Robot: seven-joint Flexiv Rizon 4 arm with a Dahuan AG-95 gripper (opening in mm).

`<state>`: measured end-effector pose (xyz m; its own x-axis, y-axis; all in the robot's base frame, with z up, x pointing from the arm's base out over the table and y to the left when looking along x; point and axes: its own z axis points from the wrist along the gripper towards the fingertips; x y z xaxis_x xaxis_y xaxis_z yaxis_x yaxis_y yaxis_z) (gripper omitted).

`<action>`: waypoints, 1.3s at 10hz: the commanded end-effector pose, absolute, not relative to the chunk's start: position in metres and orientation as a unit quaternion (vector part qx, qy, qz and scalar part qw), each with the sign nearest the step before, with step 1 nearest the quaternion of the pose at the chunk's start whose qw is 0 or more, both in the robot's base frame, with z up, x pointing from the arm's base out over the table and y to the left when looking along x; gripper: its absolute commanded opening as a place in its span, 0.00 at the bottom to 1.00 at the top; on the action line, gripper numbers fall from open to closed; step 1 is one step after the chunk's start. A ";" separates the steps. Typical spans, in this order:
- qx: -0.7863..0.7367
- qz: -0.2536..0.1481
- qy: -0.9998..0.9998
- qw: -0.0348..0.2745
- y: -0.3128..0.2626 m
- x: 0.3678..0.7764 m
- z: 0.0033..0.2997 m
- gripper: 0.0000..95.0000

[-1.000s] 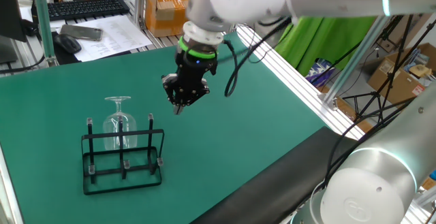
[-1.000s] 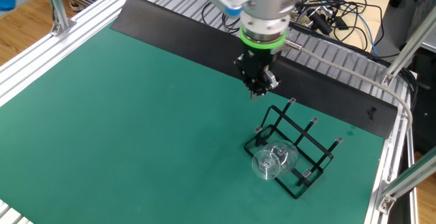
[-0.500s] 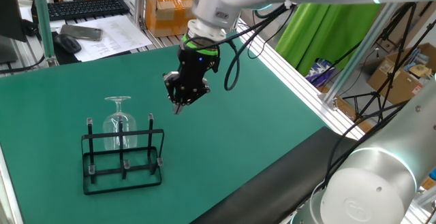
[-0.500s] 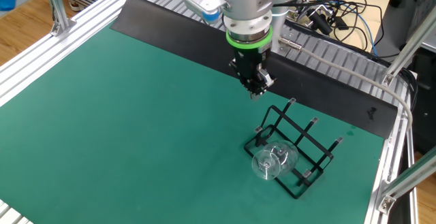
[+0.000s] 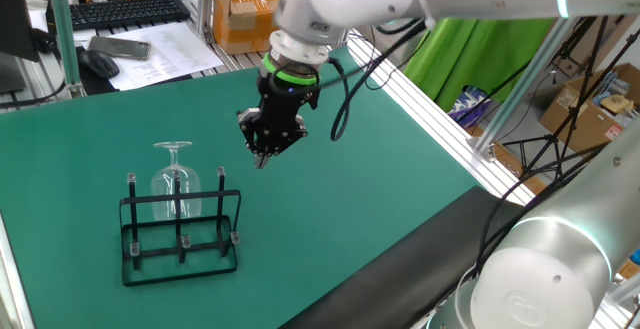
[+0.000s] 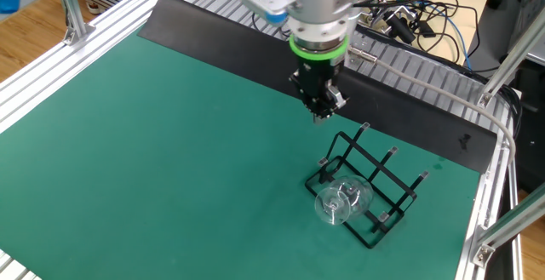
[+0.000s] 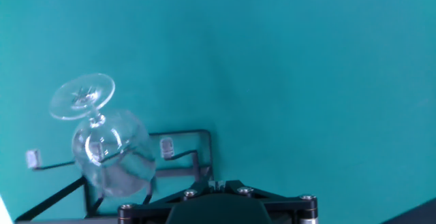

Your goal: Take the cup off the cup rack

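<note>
The cup (image 5: pixel 175 177) hangs upside down on a post of the cup rack (image 5: pixel 180 231), foot uppermost, on the green desk (image 5: pixel 330 199). The gripper (image 5: pixel 264 155) hovers above the desk, beside the rack and apart from the glass; its jaws look pressed together, holding nothing

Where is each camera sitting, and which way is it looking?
One fixed view: sits high at a table edge, looking down at the cup rack with the upside-down cup; shows the arm, the claw and a silver joint close up.
The other fixed view: sits high on a different side, looking down over the green mat; shows the wrist.
Hand view: sits on the hand, looking down along the fingers; only the claw's black body shows.
All three share the cup and rack.
</note>
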<state>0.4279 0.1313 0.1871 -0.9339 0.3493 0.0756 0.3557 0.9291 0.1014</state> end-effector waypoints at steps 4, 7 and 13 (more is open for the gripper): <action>-0.171 -0.030 -0.984 0.029 0.129 0.429 0.189 0.00; -0.194 -0.032 -0.980 0.032 0.131 0.429 0.189 0.00; -0.231 -0.037 -0.972 0.033 0.154 0.435 0.195 0.20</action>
<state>0.4329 0.1550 0.1959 -0.8908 0.4473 0.0803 0.4522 0.8900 0.0587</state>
